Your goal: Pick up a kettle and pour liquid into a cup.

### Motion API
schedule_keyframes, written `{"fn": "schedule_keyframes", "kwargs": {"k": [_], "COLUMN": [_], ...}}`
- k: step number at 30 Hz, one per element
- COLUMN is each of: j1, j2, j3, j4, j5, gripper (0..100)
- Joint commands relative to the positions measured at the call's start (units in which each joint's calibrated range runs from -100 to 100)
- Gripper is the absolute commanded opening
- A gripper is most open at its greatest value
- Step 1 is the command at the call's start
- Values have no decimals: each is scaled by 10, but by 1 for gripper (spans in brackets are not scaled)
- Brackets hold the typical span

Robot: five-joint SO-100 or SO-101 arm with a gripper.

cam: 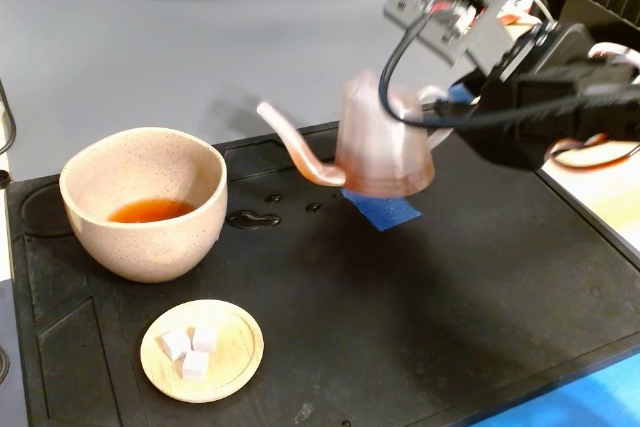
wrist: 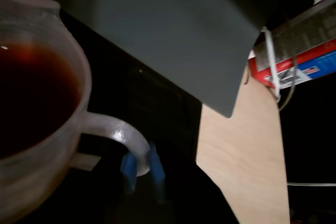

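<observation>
The translucent pinkish kettle [cam: 385, 142] hangs just above the black mat, its thin curved spout [cam: 295, 147] pointing left toward the cup. My gripper [cam: 447, 112] comes in from the right and is shut on the kettle's pale loop handle. In the wrist view the kettle [wrist: 31, 103] fills the left side with dark amber liquid [wrist: 31, 93] inside, and my gripper [wrist: 142, 174] clamps the handle [wrist: 118, 132] between blue pads [wrist: 128, 170]. The beige speckled cup [cam: 145, 202] stands at the left with a little amber liquid [cam: 150, 210] in its bottom. The spout tip is apart from the cup's rim.
A small wooden dish [cam: 203, 349] with white cubes lies in front of the cup. Spilled drops [cam: 255, 218] sit on the black mat [cam: 420, 297] between cup and kettle. A blue tape patch [cam: 385, 209] lies under the kettle. Wooden board and boxes stand at right.
</observation>
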Motion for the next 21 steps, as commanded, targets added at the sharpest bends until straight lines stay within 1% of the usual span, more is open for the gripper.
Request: {"fn": "schedule_keyframes", "kwargs": {"k": [1, 7, 10, 21], "j1": [3, 3, 3, 3], "j2": [32, 66, 97, 134], "j3": [-17, -29, -63, -90], "j4": [-75, -79, -79, -79], "j5": [0, 1, 21, 21], "gripper": [1, 1, 1, 1]}}
